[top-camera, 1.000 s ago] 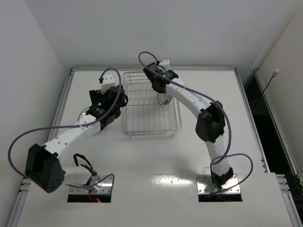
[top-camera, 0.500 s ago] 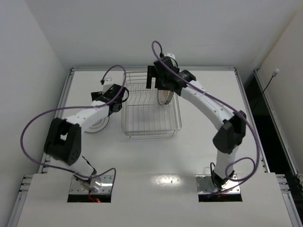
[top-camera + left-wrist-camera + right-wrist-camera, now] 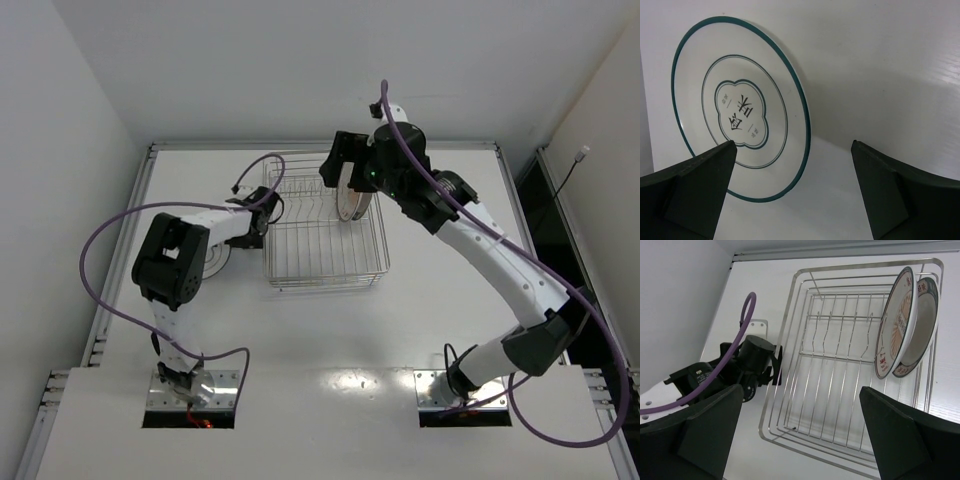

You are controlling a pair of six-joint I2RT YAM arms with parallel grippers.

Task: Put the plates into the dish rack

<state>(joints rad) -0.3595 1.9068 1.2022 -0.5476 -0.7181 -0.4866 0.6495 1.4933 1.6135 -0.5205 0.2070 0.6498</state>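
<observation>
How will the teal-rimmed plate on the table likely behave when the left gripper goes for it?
The teal-rimmed plate looks rigid and glazed, so probably slippery and breakable. It lies flat on the table, so it may slide rather than tip when the open left gripper nudges it.

Two plates (image 3: 900, 325) stand on edge in the far right part of the dish rack (image 3: 325, 250); a third plate (image 3: 740, 135) lies on the tabletop (image 3: 330, 340) left of the rack, near my left pincer (image 3: 792, 165).
</observation>
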